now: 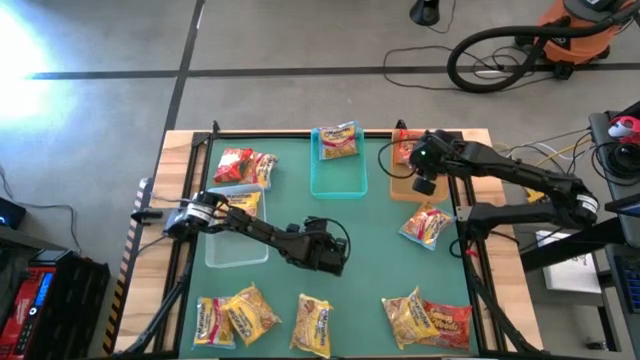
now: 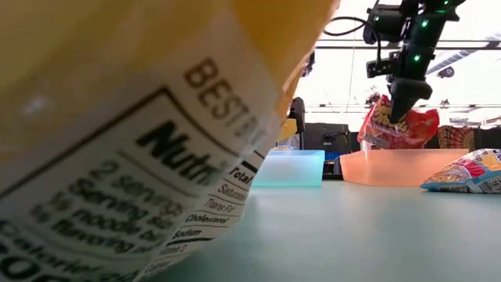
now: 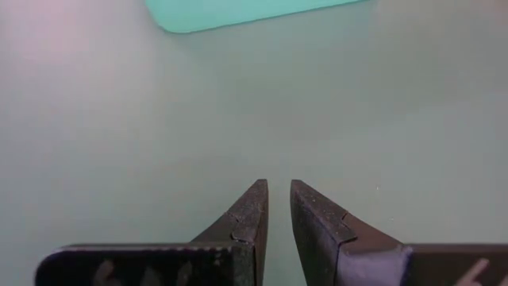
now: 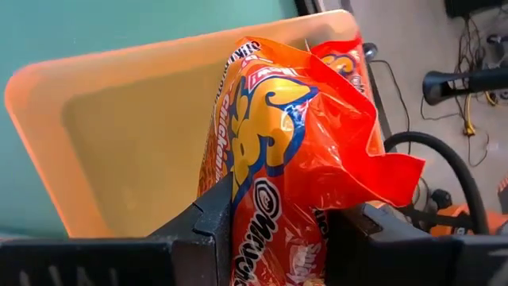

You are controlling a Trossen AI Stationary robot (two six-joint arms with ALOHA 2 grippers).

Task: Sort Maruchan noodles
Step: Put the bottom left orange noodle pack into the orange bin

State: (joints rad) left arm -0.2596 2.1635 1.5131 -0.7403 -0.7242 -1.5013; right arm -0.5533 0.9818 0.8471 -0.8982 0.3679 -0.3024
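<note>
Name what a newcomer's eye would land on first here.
The right gripper grips a red noodle packet above the tan tray at the table's far right. In the low view, a yellow packet's nutrition label fills the foreground. The left gripper rests shut mid-table, empty.

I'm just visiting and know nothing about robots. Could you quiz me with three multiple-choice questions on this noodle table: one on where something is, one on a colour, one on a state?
1. Where is the right tool?
A. over the tan tray
B. over the clear tray
C. off the table

2. What colour is the packet it holds?
A. yellow
B. red
C. blue

3. How is the left tool?
A. shut on a packet
B. wide open
C. shut and empty

Answers:
1 A: it hangs above the tan tray.
2 B: the right wrist view shows red wrapping between its fingers.
3 C: its fingers nearly meet over bare mat.
</note>
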